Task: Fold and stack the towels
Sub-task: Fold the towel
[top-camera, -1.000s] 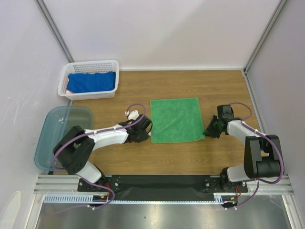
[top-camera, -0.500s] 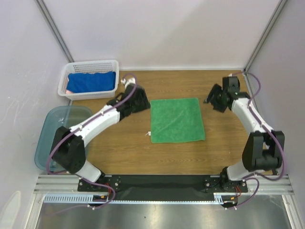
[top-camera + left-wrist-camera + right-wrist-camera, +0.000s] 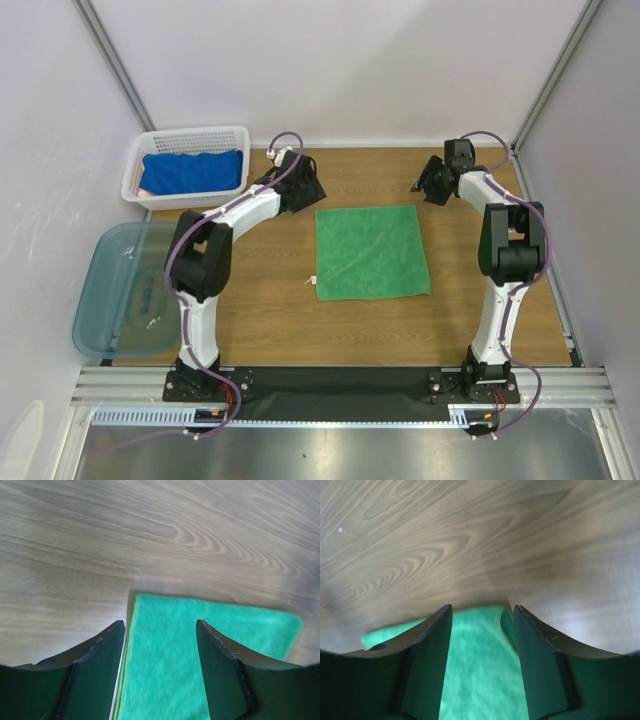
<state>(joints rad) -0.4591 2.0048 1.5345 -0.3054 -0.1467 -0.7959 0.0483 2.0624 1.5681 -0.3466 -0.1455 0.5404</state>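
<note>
The green towel [image 3: 371, 252] lies flat in the middle of the surface [image 3: 260, 310], its far edge running left to right. The left pincer [image 3: 306, 190] hovers at the far-left corner and the right pincer [image 3: 426, 184] at the far-right. Both gape empty, each equally near, with the towel stretching nearward from them.

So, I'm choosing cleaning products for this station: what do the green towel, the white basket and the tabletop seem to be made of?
The green towel looks like soft terry-type cloth, matte, with a fuzzy nap. The white basket is probably moulded plastic, given its perforated walls. The tabletop shows wood grain with a slight sheen. It could be wood or a laminate; I can't tell which.
</note>
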